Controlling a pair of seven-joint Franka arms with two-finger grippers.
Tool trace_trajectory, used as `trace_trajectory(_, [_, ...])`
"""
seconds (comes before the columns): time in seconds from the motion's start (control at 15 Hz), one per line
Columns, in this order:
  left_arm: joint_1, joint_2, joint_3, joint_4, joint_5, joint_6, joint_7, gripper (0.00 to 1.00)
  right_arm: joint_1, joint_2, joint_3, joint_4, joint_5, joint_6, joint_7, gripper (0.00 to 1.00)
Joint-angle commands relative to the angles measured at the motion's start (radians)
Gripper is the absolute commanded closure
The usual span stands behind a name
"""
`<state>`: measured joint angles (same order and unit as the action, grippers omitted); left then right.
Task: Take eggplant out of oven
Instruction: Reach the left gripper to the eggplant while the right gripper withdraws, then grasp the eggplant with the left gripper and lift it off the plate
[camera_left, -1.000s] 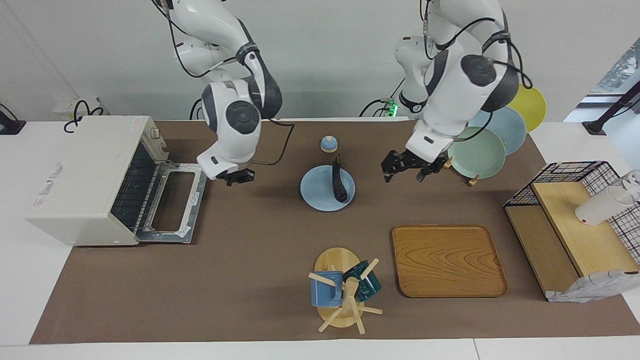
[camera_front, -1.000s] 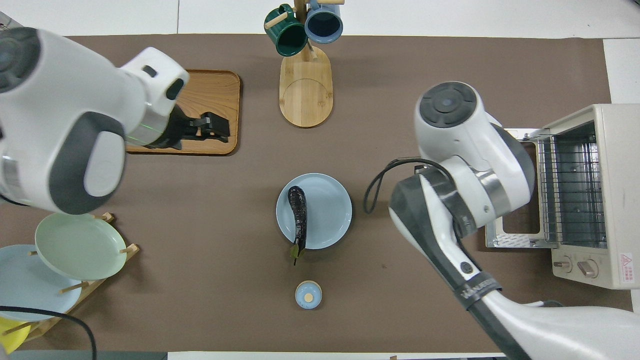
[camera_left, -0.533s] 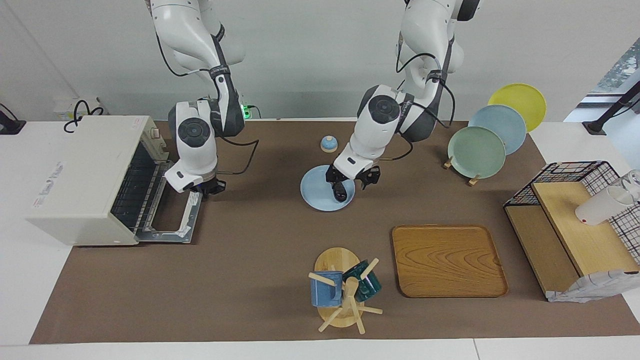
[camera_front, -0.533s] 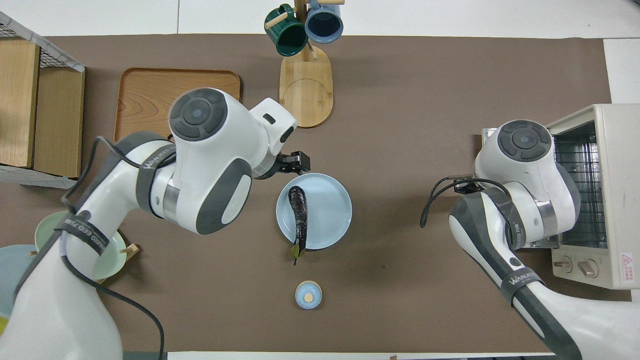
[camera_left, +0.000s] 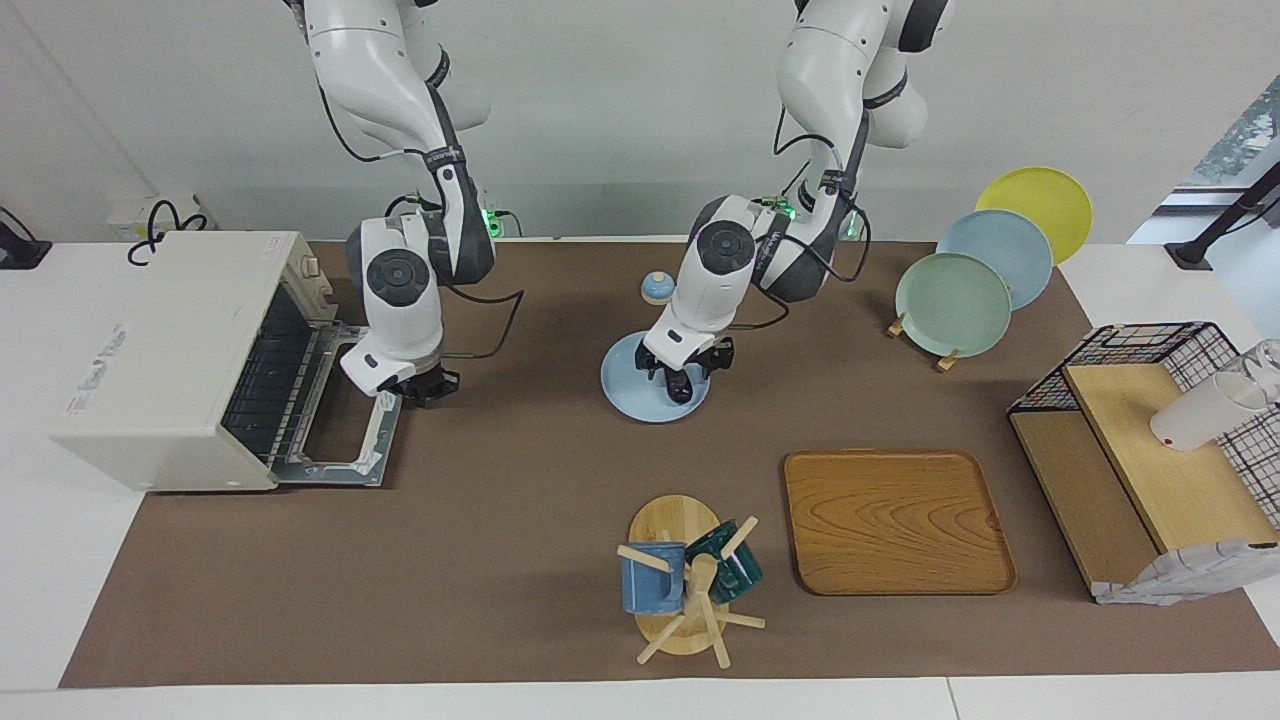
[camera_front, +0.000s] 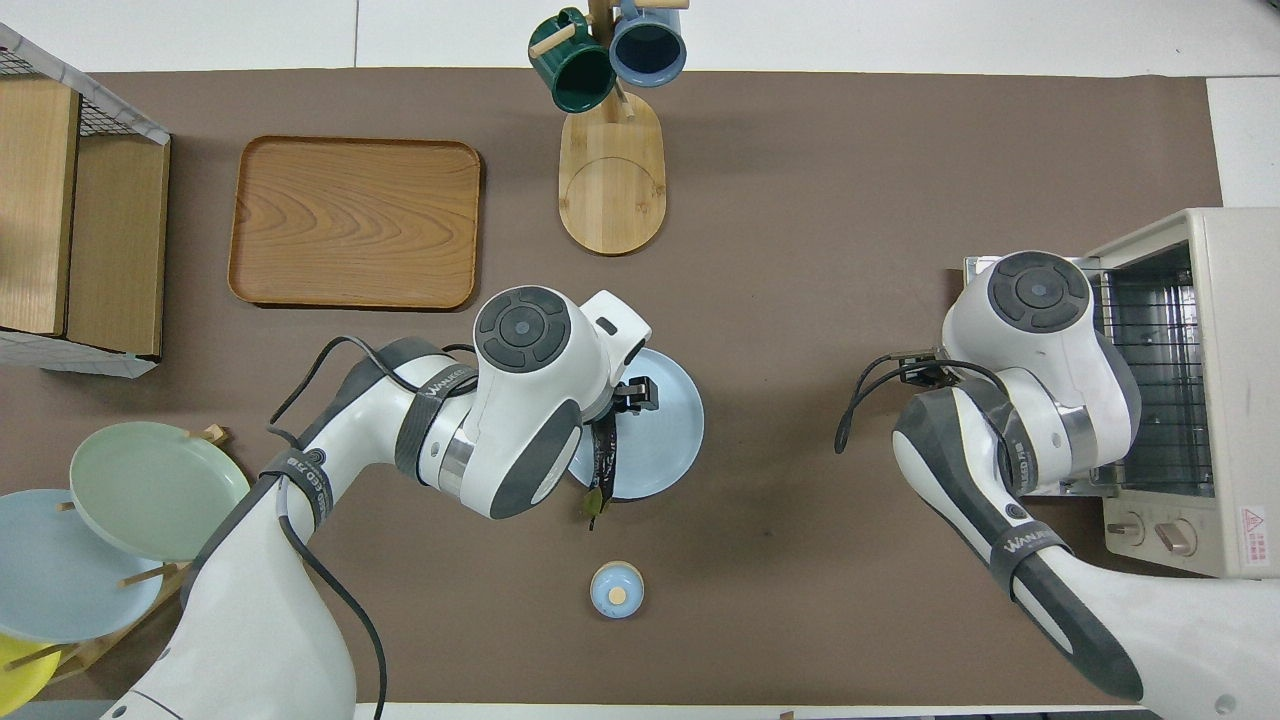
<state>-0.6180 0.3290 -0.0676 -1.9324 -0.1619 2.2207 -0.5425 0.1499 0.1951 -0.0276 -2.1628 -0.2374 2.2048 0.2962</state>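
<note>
Eggplant (camera_left: 681, 383) lying on blue plate (camera_left: 625, 385), out of oven (camera_left: 170, 350), long axis running toward robots. Left pincer (camera_left: 685, 368) hovering directly over it, fingers apart, nearer arm. Right pincer (camera_left: 420, 387) pinched together, waiting beside oven door (camera_left: 345, 455).

The oven (camera_left: 170, 360) mouth is partly blocked by the right gripper (camera_left: 420, 385) at the dropped door (camera_left: 345, 410). The plate (camera_left: 630, 390) is crowded by the left gripper (camera_left: 685, 372), spread over the eggplant (camera_left: 681, 386). Bare mat (camera_left: 500, 500) is left between door, plate and mug stand (camera_left: 680, 575).
</note>
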Motion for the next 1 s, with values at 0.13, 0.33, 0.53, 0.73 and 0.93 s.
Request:
trace_trajectory(0.13, [-0.037,-0.025,0.017,-0.051,-0.007,0.039,-0.028,0.05,-0.024,0.001,0.008,-0.011,-0.058,0.004,-0.014,1.0])
trace_trajectory(0.33, [-0.051,-0.027,0.017,-0.051,-0.007,0.039,-0.034,0.08,-0.024,0.0,0.008,0.041,-0.157,-0.071,-0.026,1.0])
trace_trajectory(0.53, [-0.051,-0.028,0.017,-0.053,-0.007,0.04,-0.039,0.24,-0.061,-0.028,0.008,0.128,-0.163,-0.189,-0.174,1.0])
trace_trajectory(0.73, [-0.058,-0.028,0.019,-0.059,-0.007,0.039,-0.04,0.64,-0.13,-0.057,0.008,0.193,-0.161,-0.27,-0.345,1.0])
trace_trajectory(0.93, [-0.049,-0.028,0.022,-0.05,-0.007,0.034,-0.039,1.0,-0.193,-0.098,0.008,0.205,-0.154,-0.307,-0.434,1.0])
